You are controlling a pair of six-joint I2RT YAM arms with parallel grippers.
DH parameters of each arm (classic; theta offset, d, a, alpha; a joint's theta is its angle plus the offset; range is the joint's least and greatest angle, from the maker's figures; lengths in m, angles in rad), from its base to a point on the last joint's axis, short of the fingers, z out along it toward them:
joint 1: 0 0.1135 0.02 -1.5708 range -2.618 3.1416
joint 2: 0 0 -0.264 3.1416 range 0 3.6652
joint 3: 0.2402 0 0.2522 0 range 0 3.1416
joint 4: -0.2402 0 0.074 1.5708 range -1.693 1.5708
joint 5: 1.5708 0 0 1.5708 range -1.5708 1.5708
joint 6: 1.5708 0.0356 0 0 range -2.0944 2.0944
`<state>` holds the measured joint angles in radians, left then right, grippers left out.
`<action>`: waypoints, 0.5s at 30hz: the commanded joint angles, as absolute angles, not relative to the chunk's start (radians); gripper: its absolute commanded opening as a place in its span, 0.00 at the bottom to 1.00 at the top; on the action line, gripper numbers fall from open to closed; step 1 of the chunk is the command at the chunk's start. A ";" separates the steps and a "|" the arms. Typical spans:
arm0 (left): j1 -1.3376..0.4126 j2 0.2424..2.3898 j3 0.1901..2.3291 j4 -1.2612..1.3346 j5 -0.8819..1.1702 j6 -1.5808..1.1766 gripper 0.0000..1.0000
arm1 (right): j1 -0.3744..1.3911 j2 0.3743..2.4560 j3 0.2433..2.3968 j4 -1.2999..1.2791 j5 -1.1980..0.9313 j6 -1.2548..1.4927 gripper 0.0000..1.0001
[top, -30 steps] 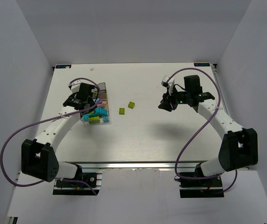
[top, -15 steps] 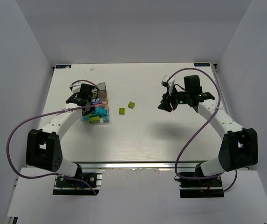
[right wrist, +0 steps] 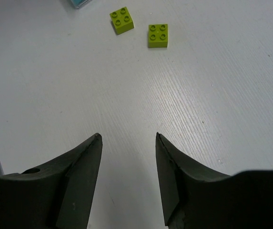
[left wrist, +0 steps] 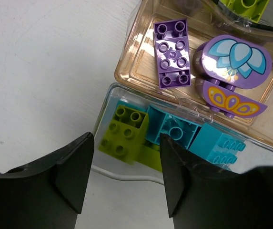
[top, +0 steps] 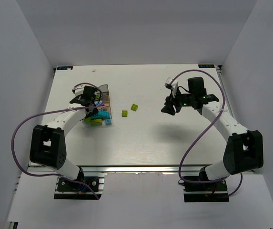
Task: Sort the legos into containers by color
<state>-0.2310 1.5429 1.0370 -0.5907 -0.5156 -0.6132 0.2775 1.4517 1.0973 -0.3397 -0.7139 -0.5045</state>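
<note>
**A:** Two lime legos (top: 125,113) lie loose on the table (top: 174,143). Others sit in the containers (left wrist: 137,52): purple in the amber one, teal plus a lime brick (left wrist: 125,134) in the clear one.

**B:** Both grippers gape wide and empty. The left gripper (left wrist: 125,139) is over that lime one, and the right gripper (right wrist: 128,138) is short of the loose pair. My worry is a finger clipping the thin tray wall and shoving everything. No readable writing anywhere.

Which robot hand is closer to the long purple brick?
Left. The left gripper hovers open over the clear tray, with the long purple brick just ahead in the amber tray. The right gripper is across the table, beyond two loose green bricks.
</note>
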 commanded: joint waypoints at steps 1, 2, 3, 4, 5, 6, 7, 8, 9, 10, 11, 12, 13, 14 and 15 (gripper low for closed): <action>-0.225 1.526 1.072 -0.586 -0.546 -0.618 0.70 | 0.287 1.480 1.123 -0.333 -0.726 -0.503 0.55; -0.225 1.513 1.075 -0.589 -0.545 -0.623 0.73 | 0.288 1.486 1.130 -0.345 -0.729 -0.505 0.55; -0.225 1.503 1.084 -0.598 -0.543 -0.626 0.79 | 0.291 1.493 1.138 -0.351 -0.727 -0.508 0.55; -0.225 1.494 1.091 -0.601 -0.538 -0.627 0.80 | 0.294 1.506 1.153 -0.357 -0.729 -0.509 0.56; -0.225 1.483 1.095 -0.606 -0.534 -0.629 0.89 | 0.298 1.512 1.163 -0.362 -0.729 -0.512 0.56; -0.227 1.462 1.107 -0.620 -0.526 -0.632 0.95 | 0.302 1.520 1.172 -0.371 -0.727 -0.514 0.56; -0.226 1.448 1.112 -0.624 -0.519 -0.630 0.95 | 0.313 1.534 1.195 -0.377 -0.721 -0.514 0.56; -0.225 1.433 1.115 -0.629 -0.509 -0.630 0.95 | 0.317 1.543 1.206 -0.382 -0.716 -0.515 0.57; -0.225 1.396 1.115 -0.632 -0.488 -0.629 0.95 | 0.325 1.552 1.219 -0.391 -0.713 -0.515 0.57; -0.225 1.373 1.106 -0.630 -0.477 -0.632 0.95 | 0.339 1.574 1.232 -0.393 -0.694 -0.505 0.57; -0.225 1.349 1.097 -0.627 -0.463 -0.632 0.95 | 0.348 1.586 1.261 -0.391 -0.681 -0.491 0.58; -0.225 1.323 1.086 -0.615 -0.447 -0.634 0.95 | 0.356 1.601 1.281 -0.393 -0.666 -0.479 0.58; -0.225 1.265 1.053 -0.608 -0.402 -0.637 0.95 | 0.376 1.639 1.304 -0.420 -0.652 -0.460 0.58; -0.225 1.232 1.033 -0.598 -0.381 -0.646 0.96 | 0.388 1.661 1.333 -0.445 -0.617 -0.456 0.59; -0.225 1.201 1.011 -0.579 -0.361 -0.655 0.96 | 0.411 1.690 1.404 -0.474 -0.594 -0.456 0.61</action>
<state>-0.2310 1.3132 1.0489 -0.6079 -0.4374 -0.6331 0.3698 1.6390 1.2865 -0.4152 -0.6575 -0.4839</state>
